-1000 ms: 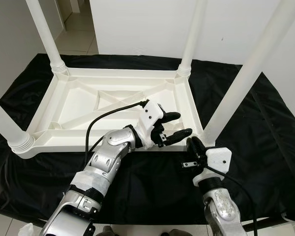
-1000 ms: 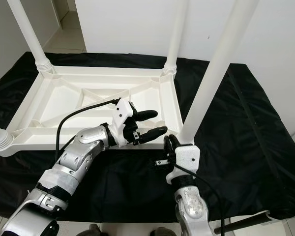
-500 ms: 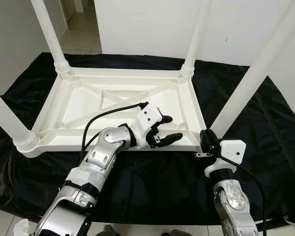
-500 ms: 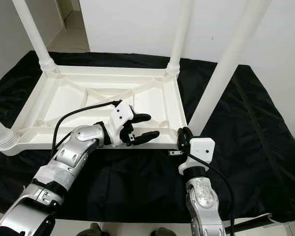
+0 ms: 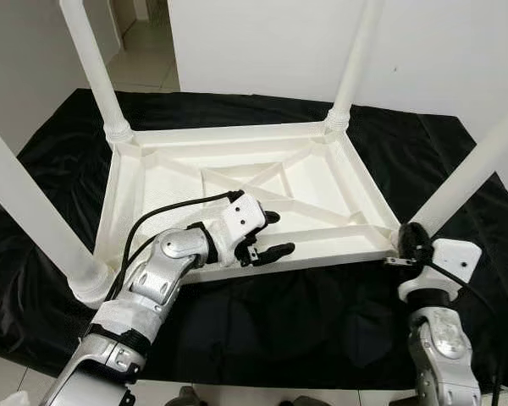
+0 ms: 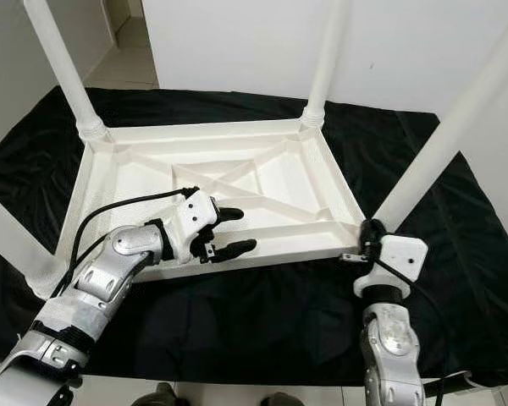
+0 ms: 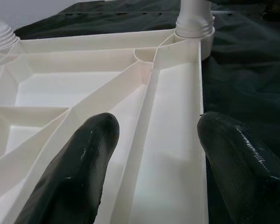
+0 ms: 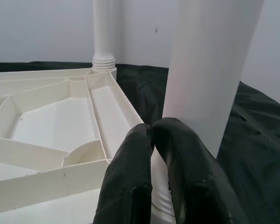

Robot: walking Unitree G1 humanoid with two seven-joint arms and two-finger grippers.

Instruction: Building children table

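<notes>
Head views: a white plastic table (image 5: 237, 182) lies upside down on a black cloth (image 5: 59, 152), four legs pointing up, ribbed underside showing. The left gripper (image 5: 269, 235) hovers at the near rim. The right gripper (image 6: 368, 241) sits at the near right leg (image 6: 444, 135).

Left wrist view: fingers (image 7: 79, 177) apart, straddling the rim.

Right wrist view: fingers (image 8: 130, 186) together, against the leg's base.

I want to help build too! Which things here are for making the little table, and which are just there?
For the job:
white table frame, lying upside down
four white legs, such as the near right one
left gripper, open over the near rim
right gripper, shut beside the near right leg

Just there:
black cloth underneath
white wall
</notes>
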